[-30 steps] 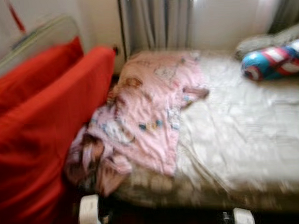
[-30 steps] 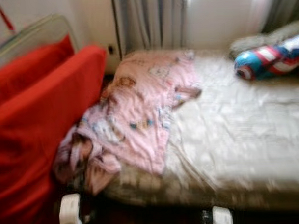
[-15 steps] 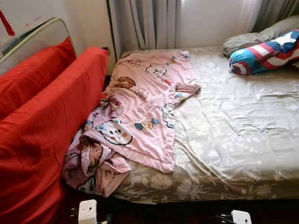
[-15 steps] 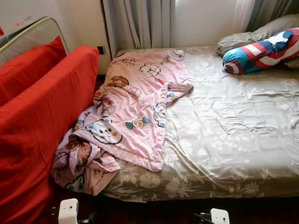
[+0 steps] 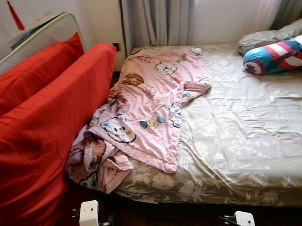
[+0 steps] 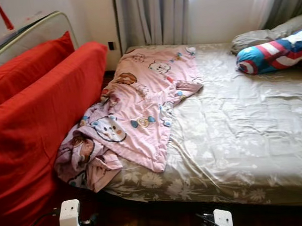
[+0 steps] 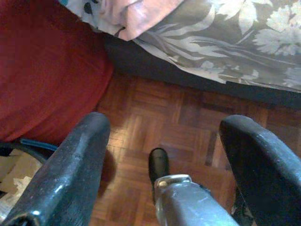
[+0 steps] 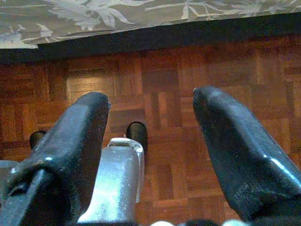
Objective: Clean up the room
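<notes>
Left tool (image 7: 164, 155): two long, rounded, glossy black fingers (image 7: 70, 169) with a silver metal part between them, ending in a short black stub. Right tool (image 8: 150, 141): identical black fingers (image 8: 235, 155) and silver centre piece. White blocks with black cables show at each arm in the eye views.

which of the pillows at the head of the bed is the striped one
The front one, the pillow with red, white and blue stripes. The grey pillow behind it, against the curtain, is plain and matches the bed sheet.

Grey curtains (image 5: 160, 18) behind a floral-sheeted bed (image 5: 251, 134), parquet floor (image 8: 160, 108) (reddish-brown) below
</notes>
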Controlling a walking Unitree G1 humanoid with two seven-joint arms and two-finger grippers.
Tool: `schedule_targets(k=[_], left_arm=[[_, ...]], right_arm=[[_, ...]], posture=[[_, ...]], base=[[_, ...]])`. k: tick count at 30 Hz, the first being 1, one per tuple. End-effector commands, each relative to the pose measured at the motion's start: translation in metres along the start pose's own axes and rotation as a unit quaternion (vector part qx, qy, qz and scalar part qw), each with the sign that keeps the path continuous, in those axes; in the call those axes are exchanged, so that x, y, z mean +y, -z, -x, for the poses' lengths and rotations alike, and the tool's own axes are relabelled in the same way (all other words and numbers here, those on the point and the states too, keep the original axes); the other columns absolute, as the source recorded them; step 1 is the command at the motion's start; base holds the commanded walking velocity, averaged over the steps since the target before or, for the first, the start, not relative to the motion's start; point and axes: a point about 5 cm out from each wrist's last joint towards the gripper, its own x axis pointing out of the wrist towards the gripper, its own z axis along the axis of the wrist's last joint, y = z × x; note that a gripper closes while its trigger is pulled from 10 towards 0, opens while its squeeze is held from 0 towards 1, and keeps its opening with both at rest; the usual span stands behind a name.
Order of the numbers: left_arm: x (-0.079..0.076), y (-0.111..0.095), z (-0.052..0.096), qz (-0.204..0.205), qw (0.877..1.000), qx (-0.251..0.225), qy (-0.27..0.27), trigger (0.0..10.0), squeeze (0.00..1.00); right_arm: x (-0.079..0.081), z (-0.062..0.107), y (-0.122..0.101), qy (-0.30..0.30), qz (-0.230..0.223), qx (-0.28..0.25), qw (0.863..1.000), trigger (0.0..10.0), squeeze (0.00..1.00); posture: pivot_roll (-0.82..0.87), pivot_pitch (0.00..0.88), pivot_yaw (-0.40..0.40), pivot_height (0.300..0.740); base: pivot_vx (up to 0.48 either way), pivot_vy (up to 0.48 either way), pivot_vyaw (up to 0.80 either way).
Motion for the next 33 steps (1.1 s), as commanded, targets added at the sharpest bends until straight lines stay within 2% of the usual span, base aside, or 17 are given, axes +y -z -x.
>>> schedule_targets(k=[1, 9, 15, 22, 27, 33], left_arm=[[0.0014, 0.0003, 0.0004, -0.005, 1.000, 0.001, -0.001, 10.0, 0.00], [0.0008, 0.0000, 0.0003, -0.002, 1.000, -0.001, -0.002, 10.0, 0.00], [0.0004, 0.0001, 0.0003, -0.002, 1.000, -0.002, -0.002, 10.0, 0.00], [-0.0006, -0.0003, 0.0001, 0.000, 1.000, -0.004, -0.002, 10.0, 0.00], [-0.0014, -0.0005, 0.0001, 0.001, 1.000, -0.005, -0.002, 10.0, 0.00], [-0.0015, -0.0005, 0.0000, 0.002, 1.000, -0.005, -0.002, 10.0, 0.00]], right_arm=[[0.0009, -0.0005, -0.0017, -0.001, 0.004, -0.003, 1.000, 10.0, 0.00], [0.0005, -0.0006, -0.0027, -0.001, 0.014, -0.004, 1.000, 10.0, 0.00], [0.0008, -0.0007, -0.0024, -0.003, 0.006, -0.003, 1.000, 10.0, 0.00], [0.0007, -0.0009, -0.0034, -0.005, 0.018, -0.003, 1.000, 10.0, 0.00], [0.0005, -0.0009, -0.0034, -0.006, 0.017, -0.003, 1.000, 10.0, 0.00], [0.0005, -0.0009, -0.0037, -0.007, 0.020, -0.003, 1.000, 10.0, 0.00]], posture=[[-0.02, 0.000, 0.026, 0.740], [-0.02, 0.000, 0.022, 0.740], [-0.02, 0.000, 0.021, 0.740], [-0.02, 0.000, 0.018, 0.740], [-0.01, 0.000, 0.016, 0.740], [-0.01, 0.000, 0.015, 0.740]], base=[[0.000, 0.000, 0.00], [0.000, 0.000, 0.61], [0.000, 0.000, 0.00], [0.000, 0.000, 0.00], [0.000, 0.000, 0.73], [0.000, 0.000, 0.00]])
